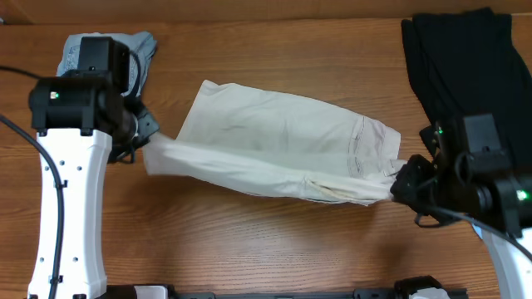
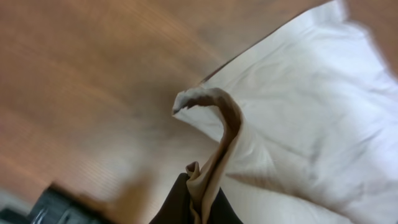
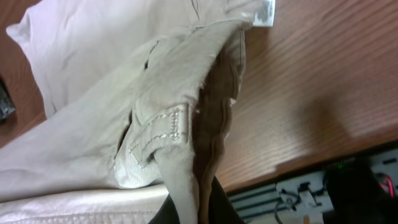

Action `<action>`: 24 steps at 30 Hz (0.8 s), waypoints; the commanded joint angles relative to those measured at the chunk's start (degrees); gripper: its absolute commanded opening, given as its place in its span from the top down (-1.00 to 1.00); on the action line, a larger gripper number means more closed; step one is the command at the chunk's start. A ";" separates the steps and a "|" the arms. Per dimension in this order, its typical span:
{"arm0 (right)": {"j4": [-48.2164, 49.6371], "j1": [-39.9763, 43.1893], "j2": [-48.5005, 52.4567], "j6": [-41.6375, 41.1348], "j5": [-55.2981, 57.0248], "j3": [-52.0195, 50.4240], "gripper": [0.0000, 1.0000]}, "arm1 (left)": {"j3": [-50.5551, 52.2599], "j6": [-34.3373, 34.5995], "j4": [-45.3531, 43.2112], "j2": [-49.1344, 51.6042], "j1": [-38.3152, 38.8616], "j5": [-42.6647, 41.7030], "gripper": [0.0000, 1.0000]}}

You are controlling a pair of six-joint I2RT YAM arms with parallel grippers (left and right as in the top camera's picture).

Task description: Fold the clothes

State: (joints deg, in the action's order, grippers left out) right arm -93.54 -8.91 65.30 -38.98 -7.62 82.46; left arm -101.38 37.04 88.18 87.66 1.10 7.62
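The cream-beige shorts (image 1: 274, 133) lie across the middle of the wooden table, their near edge lifted and stretched between both grippers. My left gripper (image 1: 148, 143) is shut on the leg-hem end at the left; in the left wrist view (image 2: 198, 198) a fold of beige cloth (image 2: 217, 143) is pinched between the dark fingers. My right gripper (image 1: 399, 184) is shut on the waistband end at the right; the right wrist view (image 3: 199, 202) shows the waistband and a belt loop (image 3: 161, 127) in its jaws. The denim shorts (image 1: 141, 48) and black garment (image 1: 465, 58) lie at the back.
The denim shorts sit at the back left, partly under my left arm. The black garment fills the back right corner beside my right arm. The table's front edge with a metal rail (image 3: 292, 190) is in front of the right gripper.
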 commanded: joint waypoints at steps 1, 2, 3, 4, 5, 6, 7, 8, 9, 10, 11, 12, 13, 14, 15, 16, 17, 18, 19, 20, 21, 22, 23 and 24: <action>1.16 1.05 3.21 -0.22 4.52 -2.97 0.91 | 1.68 -0.66 -3.54 0.02 1.90 4.81 0.92; 1.64 1.05 4.22 -0.22 4.55 -3.74 0.92 | 2.80 -0.57 -5.03 0.20 2.67 4.81 0.92; 2.27 1.05 5.11 -0.22 4.55 -4.50 0.92 | 3.89 -0.57 -6.49 0.42 3.30 4.81 0.92; 3.19 1.05 6.16 -0.22 4.55 -5.40 0.92 | 5.16 -0.57 -8.07 0.61 3.93 4.81 0.92; 4.02 1.07 7.10 -0.22 4.57 -6.01 0.92 | 6.58 -0.57 -9.77 0.85 4.52 4.81 0.92; 4.85 1.07 7.93 -0.22 4.57 -6.43 0.92 | 8.31 -0.35 -11.80 1.27 5.18 4.81 0.92; 6.03 1.14 8.96 -0.22 4.79 -6.84 0.92 | 9.86 0.09 -13.55 1.70 5.73 4.90 0.92; 7.04 1.29 9.77 -0.22 5.14 -7.10 0.92 | 11.63 0.52 -15.61 2.29 6.12 5.07 0.92; 8.13 1.62 10.69 -0.24 5.66 -7.30 0.92 | 13.14 0.70 -17.55 3.04 6.27 5.07 0.92; 9.11 2.03 11.50 -0.24 6.12 -7.41 0.92 | 14.43 0.70 -19.58 3.72 6.34 5.05 0.92; 10.25 2.64 12.37 -0.24 6.73 -7.54 0.92 | 15.89 0.74 -21.97 4.79 6.34 5.11 0.92; 12.46 3.96 13.99 -0.22 7.89 -7.63 0.92 | 17.64 1.57 -26.25 7.06 6.10 6.08 0.92; 13.88 4.81 14.97 -0.20 8.66 -7.69 0.92 | 18.05 2.25 -28.46 8.55 5.95 6.58 0.92; 15.15 5.57 15.76 -0.17 9.03 -7.80 0.92 | 18.12 2.21 -30.25 9.86 5.77 6.56 0.92; 16.55 6.38 16.61 -0.15 9.27 -7.96 0.92 | 18.12 2.21 -32.11 11.13 5.73 6.56 0.92; 18.23 7.28 17.59 -0.13 9.51 -8.17 0.92 | 18.12 2.23 -34.53 12.52 5.70 6.51 0.92; 19.82 7.93 18.43 0.13 9.51 -8.28 0.92 | 18.12 2.21 -36.61 13.64 5.70 6.49 0.92; 21.40 8.41 19.32 0.70 9.51 -8.31 0.92 | 18.12 2.23 -38.56 14.80 5.73 6.49 0.92; 23.47 8.76 20.41 1.55 9.49 -8.31 0.92 | 18.12 2.23 -40.87 16.06 5.81 6.49 0.92; 25.16 8.90 21.31 1.62 9.53 -8.31 0.92 | 18.12 2.27 -42.80 17.16 5.88 6.16 0.92; 26.71 8.94 22.05 2.03 9.49 -8.33 0.92 | 18.12 2.38 -44.52 18.21 6.05 5.90 0.91; 28.63 8.94 23.04 2.45 9.49 -8.33 0.91 | 18.12 2.40 -46.53 19.47 6.25 5.60 0.92; 30.12 8.94 23.82 2.45 9.51 -8.33 0.90 | 18.12 2.40 -48.02 20.44 6.40 5.35 0.90; 31.65 8.94 24.65 2.45 9.51 -8.33 0.89 | 18.12 2.40 -49.44 21.38 6.56 4.96 0.86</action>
State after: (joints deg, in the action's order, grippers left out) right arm -64.51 -1.13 88.23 -37.82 -2.50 74.46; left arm -83.55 38.83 41.43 105.93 7.73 10.48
